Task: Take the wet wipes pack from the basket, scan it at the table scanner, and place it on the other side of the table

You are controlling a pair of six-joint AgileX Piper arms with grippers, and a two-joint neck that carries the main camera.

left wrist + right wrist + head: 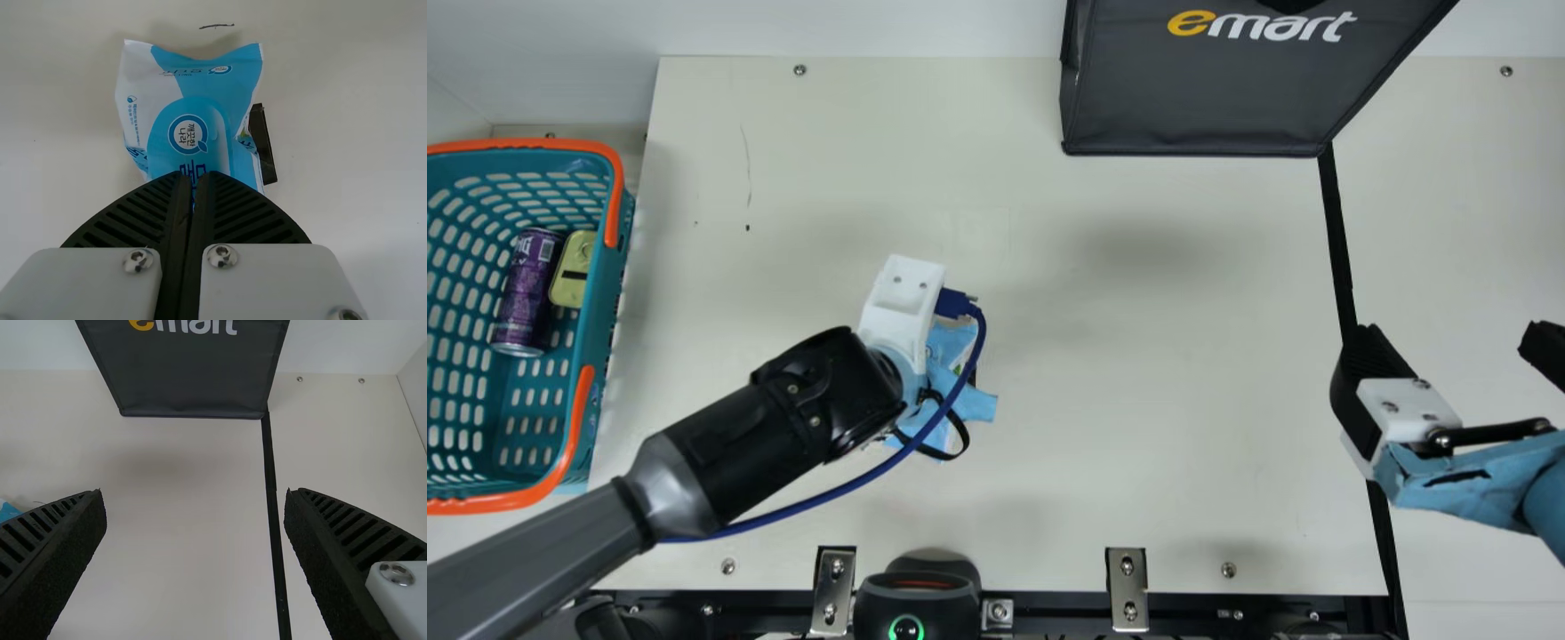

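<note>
Seen from above in the main view, my left gripper [914, 378] is over the table left of centre, with a bit of the wet wipes pack [953, 342] showing beneath it. In the left wrist view the blue and white pack [193, 113] has its printed face up, and my left gripper [193, 175] has its fingertips together over that face. Whether they pinch any film cannot be told. My right gripper [1454, 342] stands open near the right side, nothing between its fingers; so it appears in the right wrist view [195, 495].
A teal basket [605, 329] with a purple can [527, 289] and a yellow tin [574, 269] stands at the left. The scanner [916, 591] sits at the near edge. A dark bag [1209, 89] is at the back, a black strip [1338, 240] running from it. A blue cable [854, 484] trails from my left wrist.
</note>
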